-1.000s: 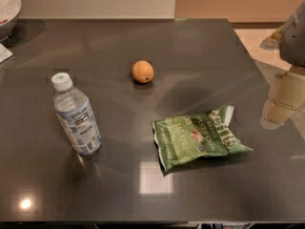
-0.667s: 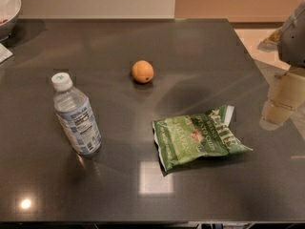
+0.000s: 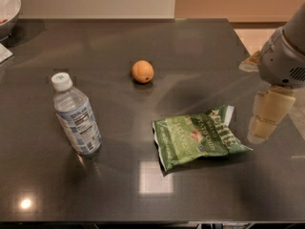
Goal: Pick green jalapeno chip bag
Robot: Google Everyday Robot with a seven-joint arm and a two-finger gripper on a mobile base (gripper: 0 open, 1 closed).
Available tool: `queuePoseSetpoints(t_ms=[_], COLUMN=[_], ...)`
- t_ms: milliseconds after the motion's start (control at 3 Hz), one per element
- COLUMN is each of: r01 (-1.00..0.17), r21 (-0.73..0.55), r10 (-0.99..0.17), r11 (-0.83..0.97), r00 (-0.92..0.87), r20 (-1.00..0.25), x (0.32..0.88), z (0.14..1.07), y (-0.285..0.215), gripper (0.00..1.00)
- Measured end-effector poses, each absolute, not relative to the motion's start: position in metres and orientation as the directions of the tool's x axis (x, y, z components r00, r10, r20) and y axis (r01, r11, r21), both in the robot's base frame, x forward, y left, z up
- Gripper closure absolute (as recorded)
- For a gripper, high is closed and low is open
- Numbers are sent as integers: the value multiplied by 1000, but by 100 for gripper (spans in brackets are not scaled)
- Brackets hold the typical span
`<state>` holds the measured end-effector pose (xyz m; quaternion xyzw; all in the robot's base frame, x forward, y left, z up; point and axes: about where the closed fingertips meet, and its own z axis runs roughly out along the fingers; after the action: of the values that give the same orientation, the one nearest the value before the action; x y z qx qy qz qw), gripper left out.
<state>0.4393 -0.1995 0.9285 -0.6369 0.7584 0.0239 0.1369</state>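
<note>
The green jalapeno chip bag (image 3: 199, 137) lies flat on the dark table (image 3: 190, 46), right of centre, with its white-edged end pointing right and toward the back. It is crinkled, with white lettering and a small chip picture. My gripper (image 3: 261, 130) hangs at the right edge of the view, just right of the bag's right end and above the table. It is not touching the bag. The grey arm housing (image 3: 285, 56) sits above it.
A clear water bottle (image 3: 76, 116) with a white cap stands at the left. An orange (image 3: 142, 71) sits behind the centre. A white bowl (image 3: 7, 6) is at the back left corner. The table's right edge runs close behind the gripper.
My gripper and arm have moved a little down and to the left, closer to the bag's right end. The bag, bottle and orange have not moved.
</note>
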Motion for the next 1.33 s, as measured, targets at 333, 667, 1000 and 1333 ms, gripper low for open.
queuePoseSetpoints(t_ms=[333,667,1000,1333], r01=[-985,-992,-996,-998], r21=[-99,-86,-70,-54], r10=[-963,-966,-967,-968], r11=[142,95,62,26], r00=[-114,-71,-42,-11], r20=[-246,-249,-252,-252], x=[434,432,431,430], z=[896,869,848,838], y=[-187,-177,-171,-167], gripper=[0,0,0,0])
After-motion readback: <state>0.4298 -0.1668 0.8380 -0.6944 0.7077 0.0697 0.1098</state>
